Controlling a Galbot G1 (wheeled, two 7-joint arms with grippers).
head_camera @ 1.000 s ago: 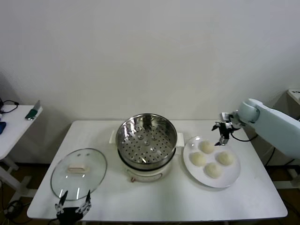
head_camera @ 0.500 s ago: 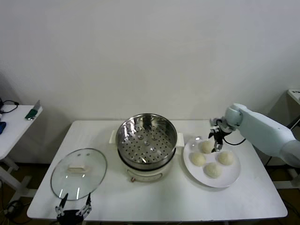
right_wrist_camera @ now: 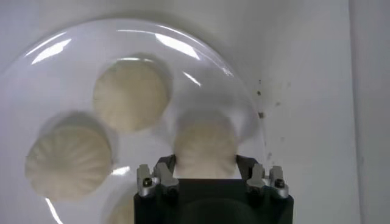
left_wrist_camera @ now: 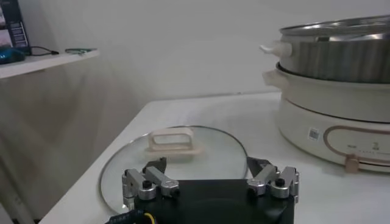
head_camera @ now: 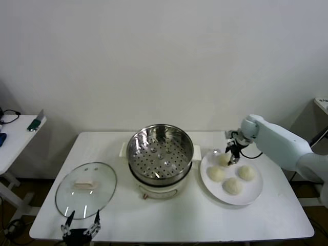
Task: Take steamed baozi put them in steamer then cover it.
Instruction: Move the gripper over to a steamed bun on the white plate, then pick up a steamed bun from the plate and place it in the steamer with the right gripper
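Four cream-white baozi lie on a white plate (head_camera: 255,196) at the right. My right gripper (head_camera: 231,156) is down over the rear-left baozi (head_camera: 223,160), closed on it, with a finger on each side of it. In the right wrist view that baozi (right_wrist_camera: 205,146) fills the gap of the right gripper (right_wrist_camera: 205,163); two others (right_wrist_camera: 131,102) (right_wrist_camera: 68,161) lie beside it. The steel steamer (head_camera: 160,151) stands empty at the middle of the table. The glass cover (head_camera: 86,188) lies flat at the left. My left gripper (head_camera: 80,223) is open just in front of it, near the table's front edge.
The left wrist view shows the left gripper (left_wrist_camera: 207,165), the cover's handle (left_wrist_camera: 172,139) beyond it, and the steamer (left_wrist_camera: 341,55) on its cream pot base (left_wrist_camera: 341,115). A small side table (head_camera: 15,134) with objects stands at the far left.
My right gripper has moved left and down from behind the plate's far edge onto the rear-left baozi. The left arm has not moved.
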